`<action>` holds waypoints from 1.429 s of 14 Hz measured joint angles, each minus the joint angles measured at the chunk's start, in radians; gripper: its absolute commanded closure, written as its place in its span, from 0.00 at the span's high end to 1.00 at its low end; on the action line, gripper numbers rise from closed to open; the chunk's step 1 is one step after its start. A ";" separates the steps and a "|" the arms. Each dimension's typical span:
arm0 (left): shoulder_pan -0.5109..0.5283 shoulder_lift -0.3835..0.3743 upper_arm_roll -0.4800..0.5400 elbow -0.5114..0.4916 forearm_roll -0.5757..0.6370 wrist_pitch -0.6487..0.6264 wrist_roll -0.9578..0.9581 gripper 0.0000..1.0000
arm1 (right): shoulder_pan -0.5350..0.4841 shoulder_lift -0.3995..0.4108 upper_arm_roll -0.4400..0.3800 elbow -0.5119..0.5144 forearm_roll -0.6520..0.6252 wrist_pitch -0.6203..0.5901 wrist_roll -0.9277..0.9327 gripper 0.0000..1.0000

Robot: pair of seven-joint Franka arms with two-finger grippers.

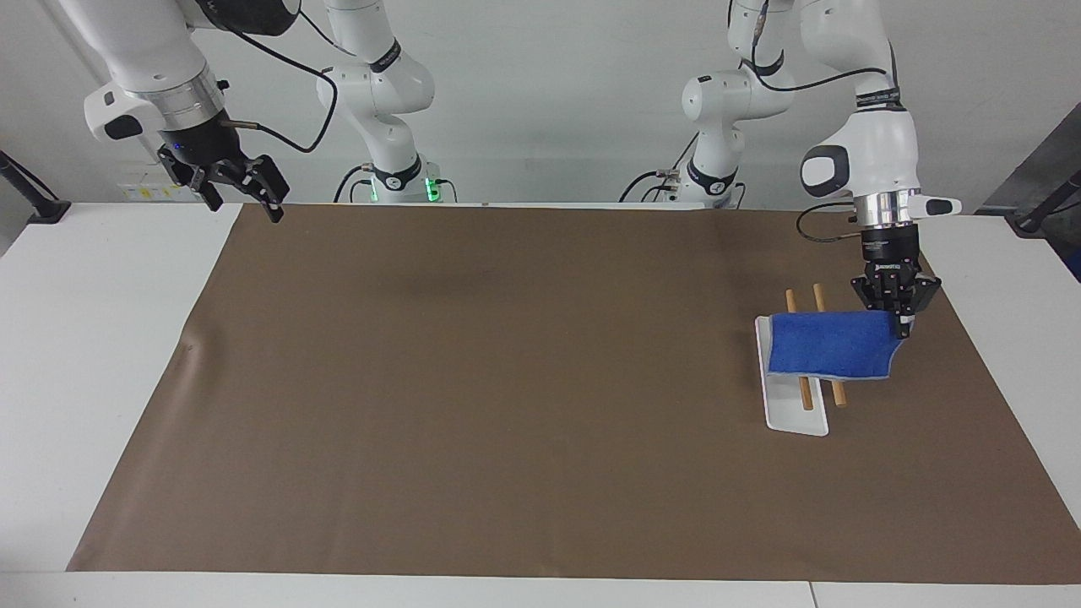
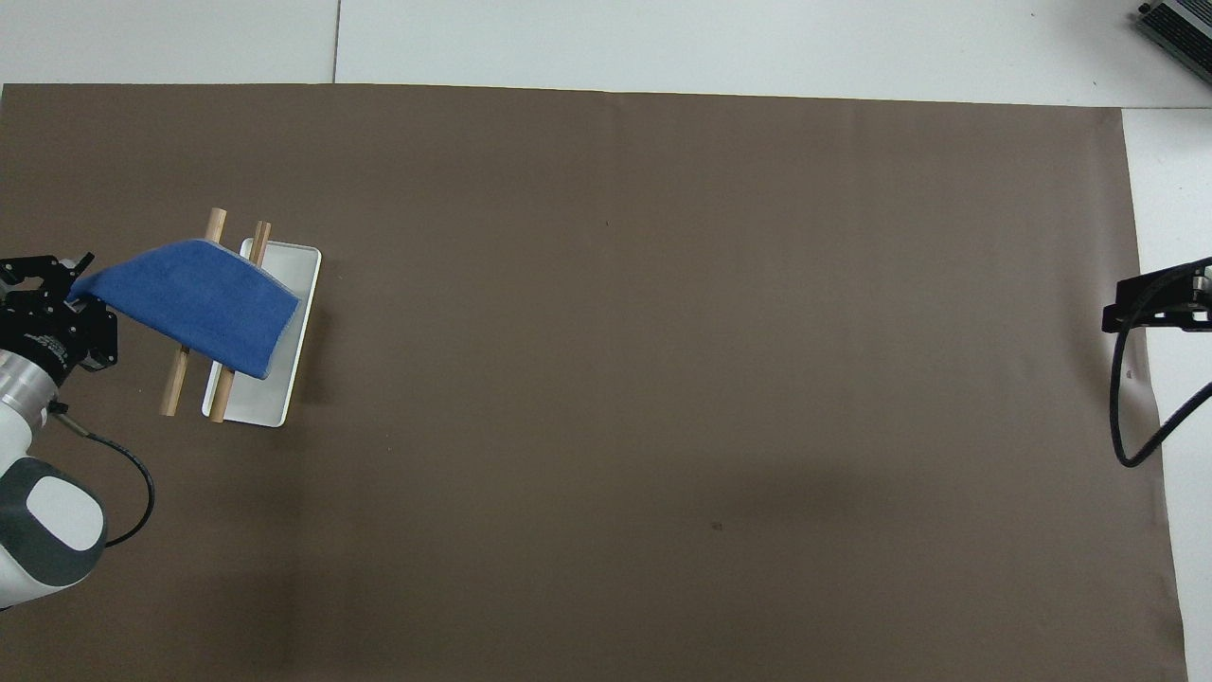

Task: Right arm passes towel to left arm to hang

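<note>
We are draping the towel (image 1: 832, 346) over the rack (image 1: 794, 418), right of frame; left gripper (image 1: 900, 325) fingers unclear, right gripper (image 1: 245, 187) waiting, fingers apart.

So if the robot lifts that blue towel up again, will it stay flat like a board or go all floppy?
Probably floppy: the towel bends over the wooden rods and hangs down their sides. It likely weighs little, since the thin rods hold it without sagging. Its fuzzy cloth probably will not slip from the left end effector at its corner.

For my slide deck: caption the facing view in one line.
Blue towel draped over a two-rod rack, left gripper at its corner, right gripper waiting raised.
</note>
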 measured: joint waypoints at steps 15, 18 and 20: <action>0.088 0.011 -0.006 0.426 0.006 -0.774 0.275 0.96 | 0.004 -0.012 0.000 -0.022 0.000 -0.001 0.000 1.00; 0.068 0.043 -0.021 0.533 0.051 -0.905 0.411 0.96 | 0.004 -0.016 0.000 -0.022 0.000 -0.016 -0.004 1.00; 0.011 0.062 -0.026 0.571 0.090 -0.949 0.483 0.96 | 0.004 -0.020 0.000 -0.022 0.000 -0.017 -0.004 1.00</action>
